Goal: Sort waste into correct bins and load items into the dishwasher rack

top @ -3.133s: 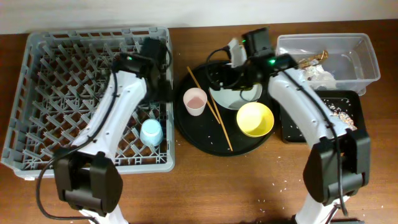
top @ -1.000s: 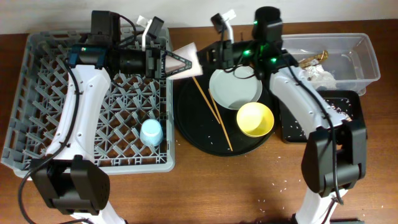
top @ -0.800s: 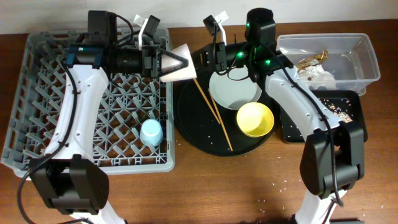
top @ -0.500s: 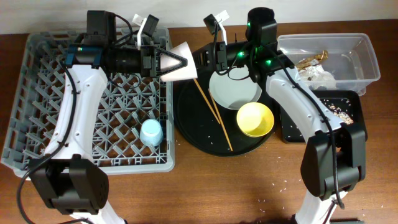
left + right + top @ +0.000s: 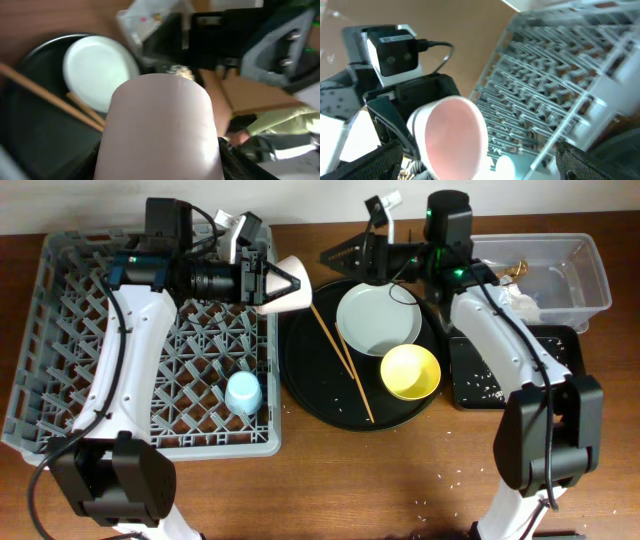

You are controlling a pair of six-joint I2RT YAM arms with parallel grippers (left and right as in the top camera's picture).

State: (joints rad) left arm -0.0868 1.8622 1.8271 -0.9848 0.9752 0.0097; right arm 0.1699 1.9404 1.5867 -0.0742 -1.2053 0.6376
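Note:
My left gripper (image 5: 272, 283) is shut on the pink cup (image 5: 292, 296) and holds it on its side above the right edge of the grey dishwasher rack (image 5: 60, 330). The cup fills the left wrist view (image 5: 160, 130) and faces the right wrist camera (image 5: 452, 135). My right gripper (image 5: 338, 254) is open and empty, raised behind the round tray and pointing at the cup. The blue cup (image 5: 243, 392) stands upside down in the rack. The plate (image 5: 378, 320), yellow bowl (image 5: 410, 372) and two chopsticks (image 5: 340, 360) lie on the round black tray (image 5: 300, 375).
The clear tub (image 5: 590, 275) at the back right holds white napkins (image 5: 518, 302) and a gold-brown wrapper (image 5: 503, 276). The shallow black tray (image 5: 470, 370) in front of it holds rice-like crumbs. A few crumbs lie on the table near the front edge.
My left gripper has taken the pink cup from my right gripper in the air at the rack's edge. My right gripper has risen off the plate and swung back.

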